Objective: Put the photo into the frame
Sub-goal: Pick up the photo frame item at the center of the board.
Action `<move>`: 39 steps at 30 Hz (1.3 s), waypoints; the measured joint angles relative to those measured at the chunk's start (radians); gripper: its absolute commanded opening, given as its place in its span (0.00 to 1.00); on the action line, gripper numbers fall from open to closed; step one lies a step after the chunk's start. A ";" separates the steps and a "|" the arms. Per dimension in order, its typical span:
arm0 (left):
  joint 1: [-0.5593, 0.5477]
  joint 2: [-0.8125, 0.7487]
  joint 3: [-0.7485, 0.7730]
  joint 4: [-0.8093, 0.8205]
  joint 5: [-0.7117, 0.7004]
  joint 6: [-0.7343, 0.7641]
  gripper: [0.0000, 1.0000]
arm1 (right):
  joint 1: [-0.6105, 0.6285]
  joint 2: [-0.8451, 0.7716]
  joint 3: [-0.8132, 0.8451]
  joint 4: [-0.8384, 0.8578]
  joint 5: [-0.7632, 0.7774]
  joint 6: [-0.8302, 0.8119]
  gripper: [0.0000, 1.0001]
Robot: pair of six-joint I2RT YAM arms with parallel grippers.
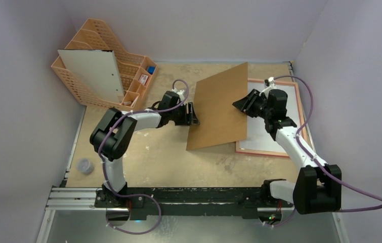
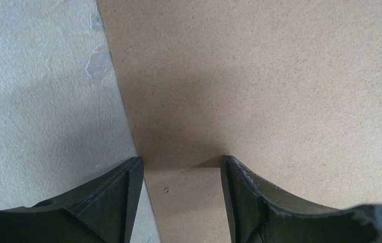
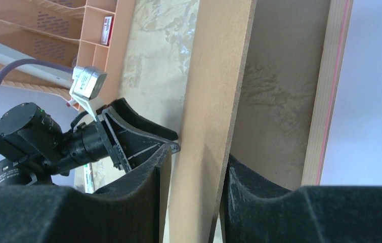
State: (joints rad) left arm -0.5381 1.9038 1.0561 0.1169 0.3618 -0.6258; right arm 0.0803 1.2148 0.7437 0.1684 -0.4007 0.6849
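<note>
A plain brown backing board (image 1: pixel 219 106) is held tilted above the table, over the frame's left part. My right gripper (image 1: pixel 242 104) is closing on its right edge; in the right wrist view the board (image 3: pixel 214 101) stands edge-on between my fingers (image 3: pixel 191 172). My left gripper (image 1: pixel 194 114) is open at the board's left edge, both fingertips against the board's face (image 2: pixel 259 76), with the gripper's centre (image 2: pixel 181 167) just inside that edge. The frame (image 1: pixel 262 152) lies flat on the right, pink-red border, pale inside; it also shows in the right wrist view (image 3: pixel 325 101). The photo's printed face is not in view.
An orange plastic desk organiser (image 1: pixel 92 40) stands at the back left, with a white sheet (image 1: pixel 95 73) leaning in it. A small grey round thing (image 1: pixel 85 165) lies at the near left. The walls close in on three sides.
</note>
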 measured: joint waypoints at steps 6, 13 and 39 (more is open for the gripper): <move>0.000 0.000 0.008 -0.026 0.011 0.002 0.60 | 0.006 0.021 0.079 -0.095 0.026 -0.034 0.21; -0.002 0.000 0.022 -0.061 0.010 0.009 0.60 | 0.007 0.029 0.158 -0.159 0.068 -0.051 0.00; -0.105 -0.003 0.045 -0.028 -0.087 -0.070 0.60 | 0.011 -0.151 0.517 -0.409 0.534 -0.092 0.00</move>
State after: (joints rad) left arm -0.6430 1.9007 1.1011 0.0887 0.2749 -0.6956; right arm 0.0917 1.0634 1.2602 -0.2401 0.1333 0.5926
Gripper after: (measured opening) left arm 0.599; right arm 0.012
